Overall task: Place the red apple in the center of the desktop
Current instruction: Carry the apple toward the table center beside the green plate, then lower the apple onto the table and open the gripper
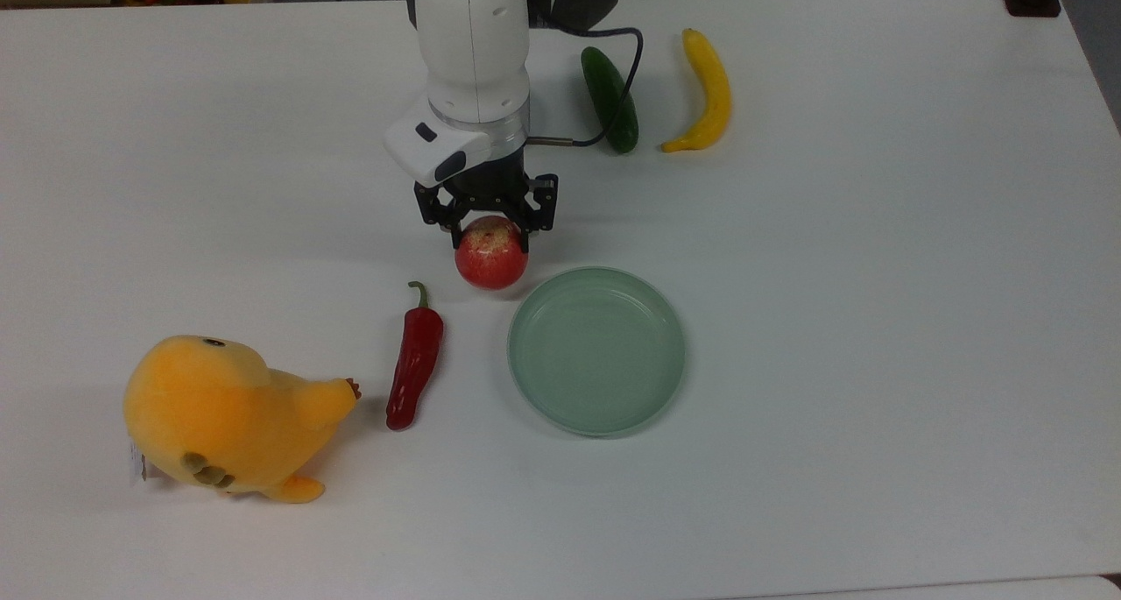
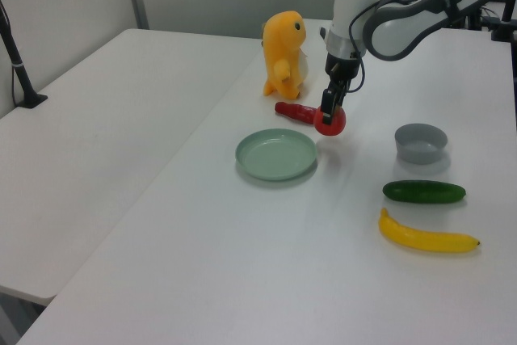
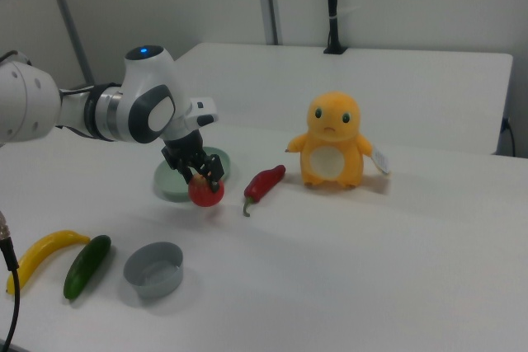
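- Toy (image 1: pixel 223 416) sits far to the top view's left on the desktop (image 1: pixel 876 320).
- Chili (image 1: pixel 415 359) lies beside it.
- Gripper (image 1: pixel 488 225) fingers clamp the apple (image 1: pixel 491 257), held just beside the plate (image 1: pixel 597 349) rim.
- Cucumber (image 1: pixel 610 99), banana (image 1: pixel 706 92) lie farther right.

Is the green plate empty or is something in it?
Empty. The plate shows only its bare inside in the top view; the apple is beside its rim, held by the gripper.

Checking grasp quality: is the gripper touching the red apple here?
Touching. The top view shows the gripper closed around the red apple's upper part, no gap between them.
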Robot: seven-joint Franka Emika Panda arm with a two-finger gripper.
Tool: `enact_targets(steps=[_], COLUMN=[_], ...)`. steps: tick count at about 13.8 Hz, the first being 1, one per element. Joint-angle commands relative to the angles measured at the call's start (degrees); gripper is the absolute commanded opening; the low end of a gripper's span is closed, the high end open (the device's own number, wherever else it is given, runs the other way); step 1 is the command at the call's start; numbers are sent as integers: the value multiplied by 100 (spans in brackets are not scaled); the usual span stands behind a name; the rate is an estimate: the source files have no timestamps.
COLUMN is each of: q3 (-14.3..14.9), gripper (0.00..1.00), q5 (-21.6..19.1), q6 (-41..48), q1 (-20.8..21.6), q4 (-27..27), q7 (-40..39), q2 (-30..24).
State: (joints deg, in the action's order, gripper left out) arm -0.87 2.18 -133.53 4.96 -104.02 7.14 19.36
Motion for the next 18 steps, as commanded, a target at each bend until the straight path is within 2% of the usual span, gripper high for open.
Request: enact_targets(steps=[1, 4, 5, 7, 8, 10, 12, 18], q3=[8, 8, 8, 8, 8, 8, 8, 8], gripper=[62, 66, 77, 80, 87, 87, 99, 100], q5=[-86, -86, -86, -86, -86, -86, -77, -77], q6=[-374, -367, -358, -358, -349, -323, -305, -104], q1=[49, 40, 40, 40, 40, 40, 31, 5], q4=[118, 110, 110, 110, 110, 110, 110, 118], q7=[86, 86, 86, 86, 86, 77, 77, 59], q2=[261, 270, 270, 270, 270, 270, 270, 95])
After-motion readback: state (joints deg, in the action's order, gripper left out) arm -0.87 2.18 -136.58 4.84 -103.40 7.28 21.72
